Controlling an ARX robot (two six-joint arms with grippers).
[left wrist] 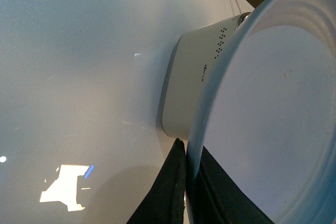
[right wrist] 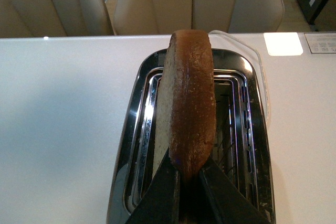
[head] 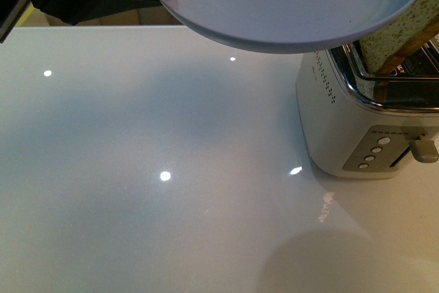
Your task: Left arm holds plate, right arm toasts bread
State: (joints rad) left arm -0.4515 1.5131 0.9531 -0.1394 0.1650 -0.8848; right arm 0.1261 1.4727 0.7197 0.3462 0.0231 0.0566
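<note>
The pale blue-grey plate [head: 288, 5] hangs in the air across the top of the front view, tilted, over the white table. My left gripper [left wrist: 186, 182] is shut on the plate's rim [left wrist: 195, 145], one black finger on each side. The slice of bread [right wrist: 188, 108] stands on edge, crust towards the camera, above the toaster's slots [right wrist: 231, 129]. My right gripper [right wrist: 186, 177] is shut on the bread's near end. In the front view a corner of the bread [head: 398, 36] shows under the plate's edge, over the toaster [head: 357, 121].
The white toaster [left wrist: 194, 87] stands at the right of the white table [head: 151, 169], its buttons and lever [head: 425, 147] facing front. Pale chairs [right wrist: 157, 3] line the table's far side. A white cable [right wrist: 257, 56] runs behind the toaster.
</note>
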